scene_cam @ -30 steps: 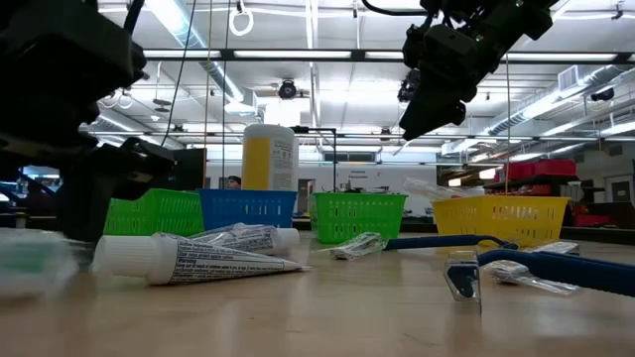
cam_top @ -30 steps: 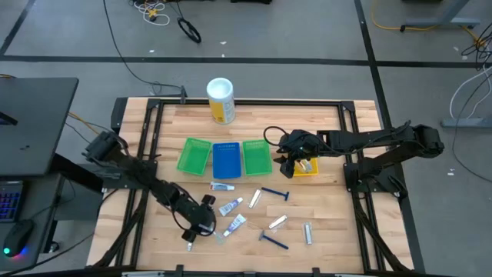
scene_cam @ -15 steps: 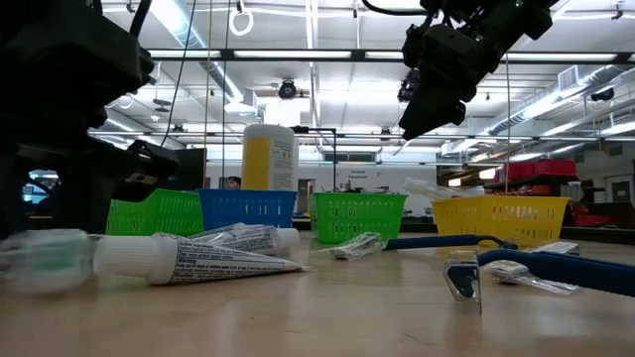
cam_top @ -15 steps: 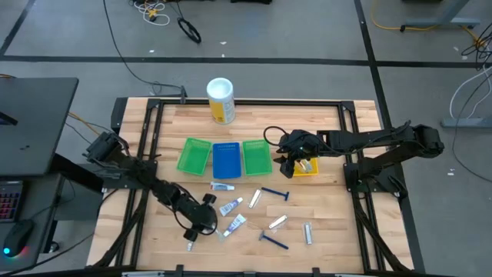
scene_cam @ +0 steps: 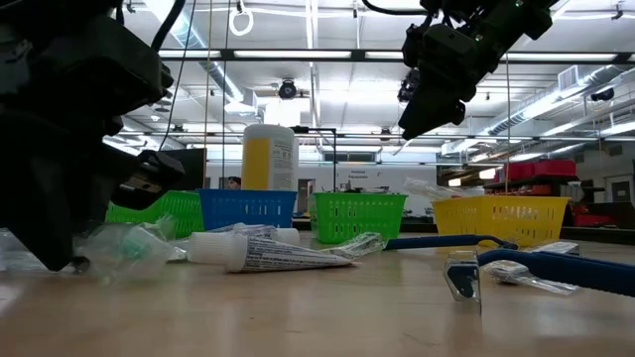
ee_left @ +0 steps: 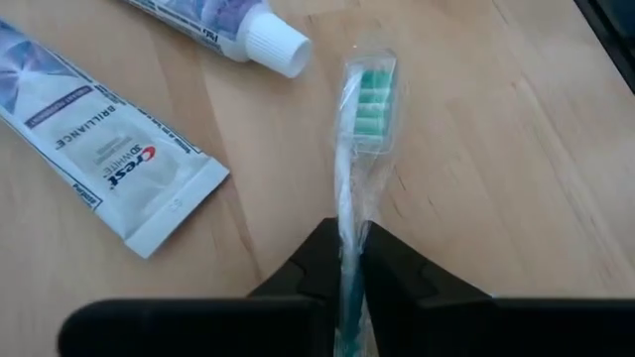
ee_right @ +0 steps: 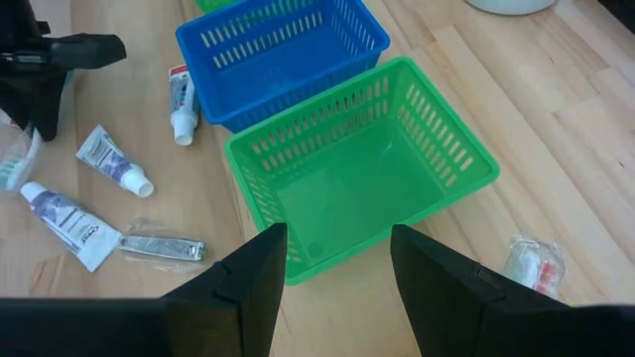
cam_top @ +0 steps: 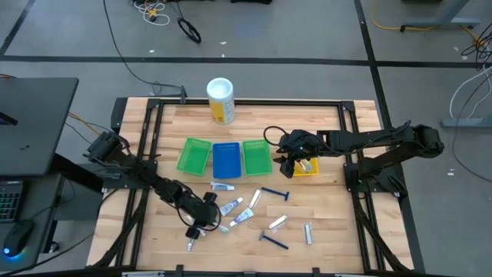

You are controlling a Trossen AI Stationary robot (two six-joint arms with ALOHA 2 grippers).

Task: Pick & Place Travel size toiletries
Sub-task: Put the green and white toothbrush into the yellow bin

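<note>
One clear-wrapped, green-bristled toothbrush point(ee_left: 357, 169) lies on the wooden table's near-left, pinched by my left gripper point(ee_left: 346, 260); I'd lift next. Right gripper point(ee_right: 327, 260) gapes empty over the green plastic tray point(ee_right: 437, 139).

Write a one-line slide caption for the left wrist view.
Left gripper shut on a wrapped toothbrush lying on the wooden table, beside two toothpaste tubes.

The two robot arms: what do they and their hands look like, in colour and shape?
Both arms are dark, nearly black, made of slim jointed segments with thicker, rounded joints. The left hand ends in two black fingers that taper to narrow tips. The right hand has two broad, flat matte black fingers with angled tips. No markings show on them.
</note>
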